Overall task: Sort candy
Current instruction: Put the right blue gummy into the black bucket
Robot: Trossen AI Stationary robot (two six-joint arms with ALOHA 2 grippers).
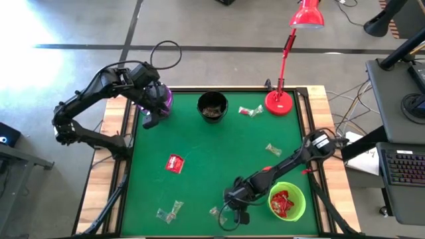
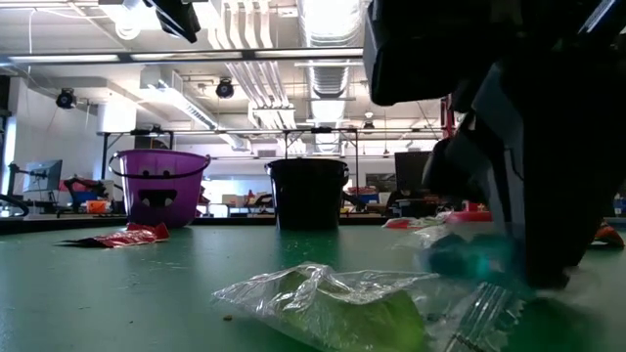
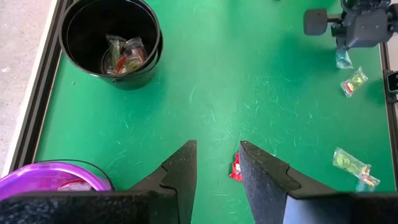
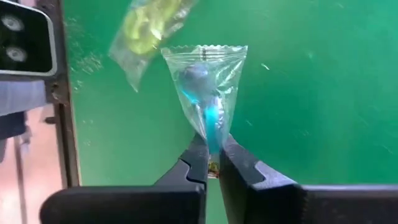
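My right claw (image 4: pixel 211 152) is pinched shut on a blue candy (image 4: pixel 205 93) near the table's (image 1: pixel 199 143) front edge, beside the green bowl (image 1: pixel 297 214). I have it by the crinkly clear wrapper's tail, not the hard sweet inside; I judge it nearly weightless, slick and floppy, so it may swing or slip. A greenish candy (image 4: pixel 146 28) lies just beyond. My left claw (image 3: pixel 217 165) hangs part-open and empty by the purple bowl (image 3: pixel 37 177), the black bucket (image 3: pixel 78 53) nearby.
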